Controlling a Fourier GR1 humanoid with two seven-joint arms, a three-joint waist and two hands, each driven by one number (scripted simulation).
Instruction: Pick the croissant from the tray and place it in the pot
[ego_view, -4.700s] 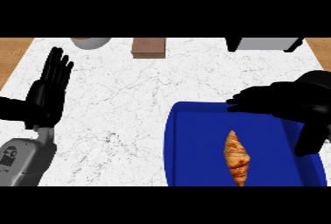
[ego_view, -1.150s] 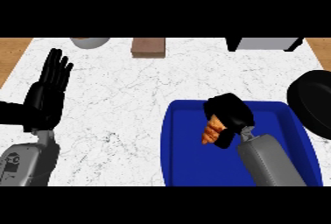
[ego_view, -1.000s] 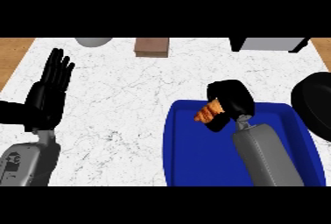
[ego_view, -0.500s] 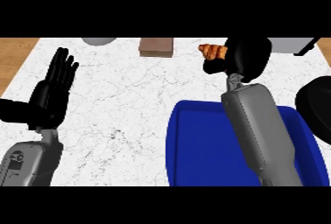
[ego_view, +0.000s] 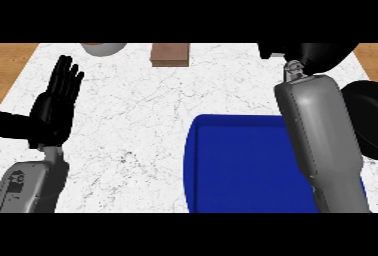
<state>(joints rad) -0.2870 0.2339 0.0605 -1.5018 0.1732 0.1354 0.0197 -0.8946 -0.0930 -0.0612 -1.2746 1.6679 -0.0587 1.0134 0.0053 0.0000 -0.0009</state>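
In the head view, the right hand (ego_view: 314, 52) reaches far over the white marbled worktop (ego_view: 140, 115), up at the far edge near the right corner, with its grey forearm (ego_view: 321, 135) stretched across the right part of the blue tray (ego_view: 236, 165). Only the back of this hand shows, cut by the top of the view, so whether its fingers are curled or straight cannot be told, nor what it may hold. The croissant shows nowhere here; the part of the tray's floor that can be seen is bare blue. A black rounded pot (ego_view: 365, 120) lies at the right edge, just beside the forearm and partly hidden by it.

The left hand (ego_view: 55, 102) rests open near the left edge, fingers straight and pointing up, holding nothing.

At the far edge stand a brown block (ego_view: 170, 54) and, left of it, a grey bowl (ego_view: 103, 48).
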